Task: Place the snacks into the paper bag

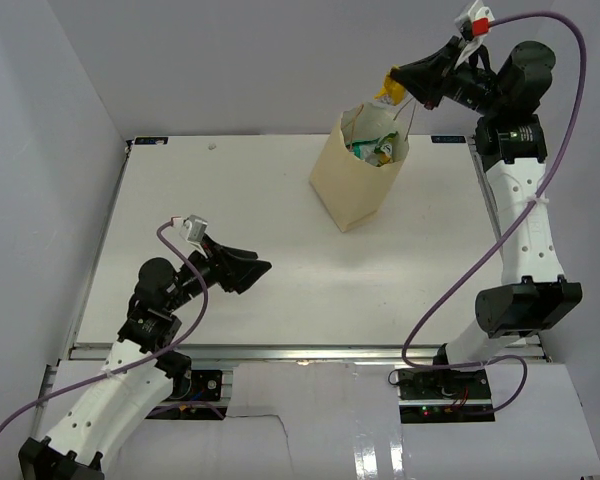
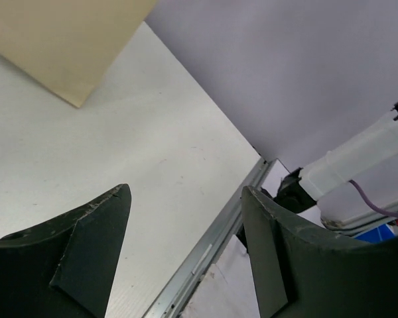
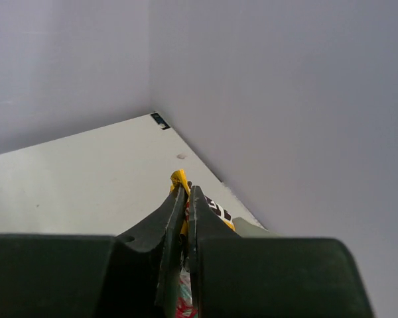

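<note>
The cream paper bag (image 1: 355, 180) stands open at the far right of the table, with green and white packets (image 1: 372, 148) showing inside. My right gripper (image 1: 405, 90) is shut on a yellow packet (image 1: 390, 88) and holds it just above the bag's far rim. In the right wrist view the yellow packet (image 3: 179, 180) sticks out between the closed fingers (image 3: 174, 218). My left gripper (image 1: 260, 268) is open and empty, high over the table, left of its middle. A corner of the bag (image 2: 66, 40) shows in the left wrist view, far from its fingers (image 2: 96, 245).
The white table (image 1: 230, 210) is enclosed by grey walls at the left and back. Its metal front rail (image 1: 280, 352) runs along the near edge. A purple cable (image 1: 540, 120) loops beside the right arm.
</note>
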Controlling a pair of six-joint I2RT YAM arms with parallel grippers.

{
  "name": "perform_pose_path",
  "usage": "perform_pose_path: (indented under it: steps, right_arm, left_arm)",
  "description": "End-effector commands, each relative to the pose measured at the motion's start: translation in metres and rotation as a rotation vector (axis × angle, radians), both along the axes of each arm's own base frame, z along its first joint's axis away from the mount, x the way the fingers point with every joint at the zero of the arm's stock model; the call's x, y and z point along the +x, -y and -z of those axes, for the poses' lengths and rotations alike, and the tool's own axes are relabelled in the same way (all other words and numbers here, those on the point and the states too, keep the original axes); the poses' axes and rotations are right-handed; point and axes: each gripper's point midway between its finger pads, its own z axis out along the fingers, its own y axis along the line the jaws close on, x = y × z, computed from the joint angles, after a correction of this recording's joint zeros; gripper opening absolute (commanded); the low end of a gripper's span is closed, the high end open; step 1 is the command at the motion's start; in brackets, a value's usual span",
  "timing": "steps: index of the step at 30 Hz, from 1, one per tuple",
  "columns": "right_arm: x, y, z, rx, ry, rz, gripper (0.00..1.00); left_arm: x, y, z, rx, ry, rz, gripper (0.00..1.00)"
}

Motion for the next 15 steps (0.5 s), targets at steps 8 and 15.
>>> perform_pose_path:
  steps: [8,15]
  right_arm:
    - [0.109,0.026,0.052,0.090,-0.117,0.250,0.08]
    - [0.111,-0.015,0.133,0.041,-0.284,0.086,0.08]
  left_arm:
    - [0.010,-0.030,0.013,0.048,-0.048,-0.209,0.80]
    - [0.011,-0.033,0.016,0.044,-0.059,-0.226,0.81]
